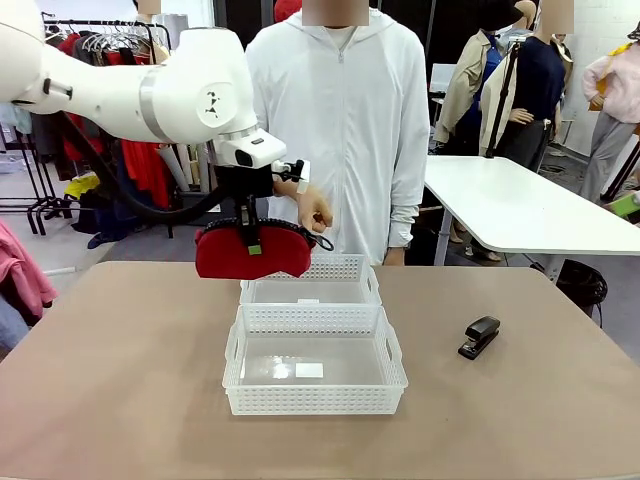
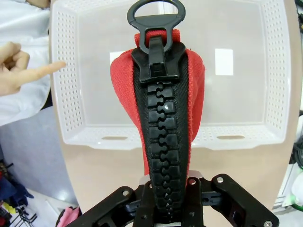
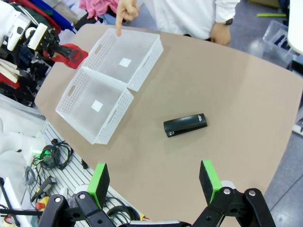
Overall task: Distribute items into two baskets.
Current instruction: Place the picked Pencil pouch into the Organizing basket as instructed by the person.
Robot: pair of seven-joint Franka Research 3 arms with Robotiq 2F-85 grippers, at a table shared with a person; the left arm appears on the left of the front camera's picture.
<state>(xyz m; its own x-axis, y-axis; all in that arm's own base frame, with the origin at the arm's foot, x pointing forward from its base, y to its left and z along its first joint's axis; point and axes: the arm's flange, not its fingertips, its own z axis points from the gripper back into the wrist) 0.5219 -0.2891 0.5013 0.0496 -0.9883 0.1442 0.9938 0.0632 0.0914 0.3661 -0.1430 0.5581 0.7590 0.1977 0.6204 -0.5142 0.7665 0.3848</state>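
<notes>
One pouch, seemingly just left of the baskets

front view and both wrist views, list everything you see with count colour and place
table: one, tan, under everything
baskets: two, white, end to end mid-table; near basket, far basket, both with nothing in them
pouch: one, red with black zipper, hanging in the air at the left edge of the baskets
stapler: one, black, on the table to the right of the near basket
side table: one, white, behind on the right
clothes rack: one, mixed colours, behind on the left
person's hands: two, one pointing at the far basket, the other down by the table's edge
left pincer: one, black, shut on the pouch
right pincer: one, black with green pads, open above the table
</notes>
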